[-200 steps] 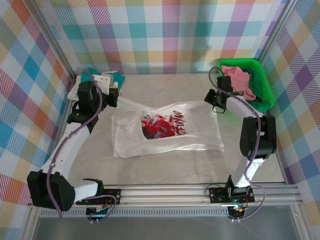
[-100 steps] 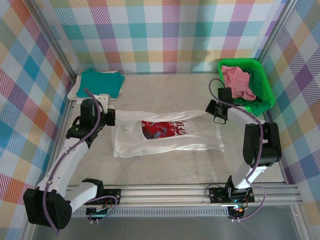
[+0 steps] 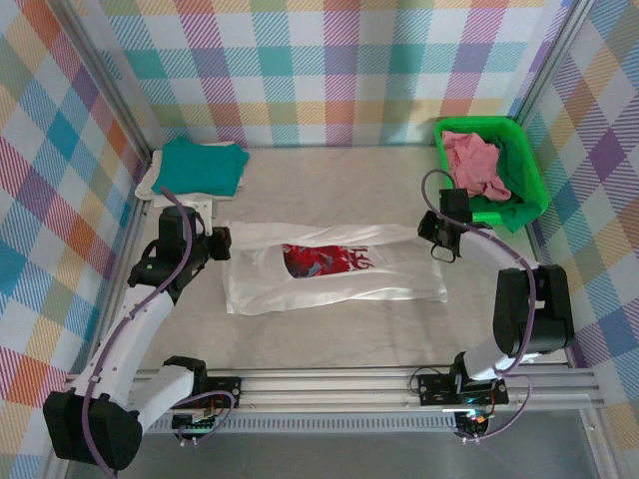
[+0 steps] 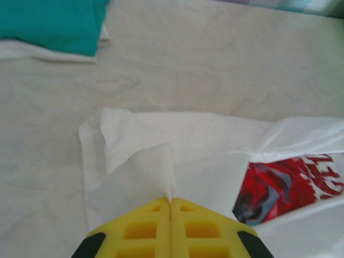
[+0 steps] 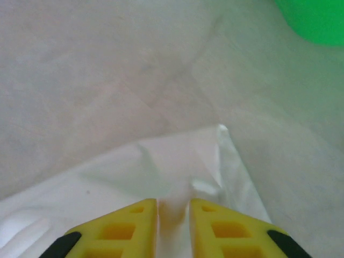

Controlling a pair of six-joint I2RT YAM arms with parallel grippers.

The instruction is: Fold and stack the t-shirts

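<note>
The white t-shirt (image 3: pixel 334 284) with the red-and-blue graphic (image 3: pixel 324 259) lies mid-table, its far edge folded toward me over part of the print. My left gripper (image 3: pixel 222 239) is shut on the shirt's left far corner; in the left wrist view the yellow fingertips (image 4: pixel 171 201) pinch a peak of white cloth (image 4: pixel 145 172). My right gripper (image 3: pixel 431 238) is partly open at the right far corner, and white cloth (image 5: pixel 177 161) runs between its fingers (image 5: pixel 173 204). A teal t-shirt (image 3: pixel 205 165) lies folded on a cream one (image 3: pixel 150 182) at the far left. The pink t-shirt (image 3: pixel 474 165) sits in the basket.
The green plastic basket (image 3: pixel 524 185) stands at the far right, close behind my right arm; its edge (image 5: pixel 317 19) shows in the right wrist view. Checked walls enclose the table on three sides. Bare tabletop (image 3: pixel 329 190) lies behind the white shirt.
Both grippers have drawn the white shirt's far edge toward the near side and lower, covering more of the graphic. The left arm has moved off the teal stack.
</note>
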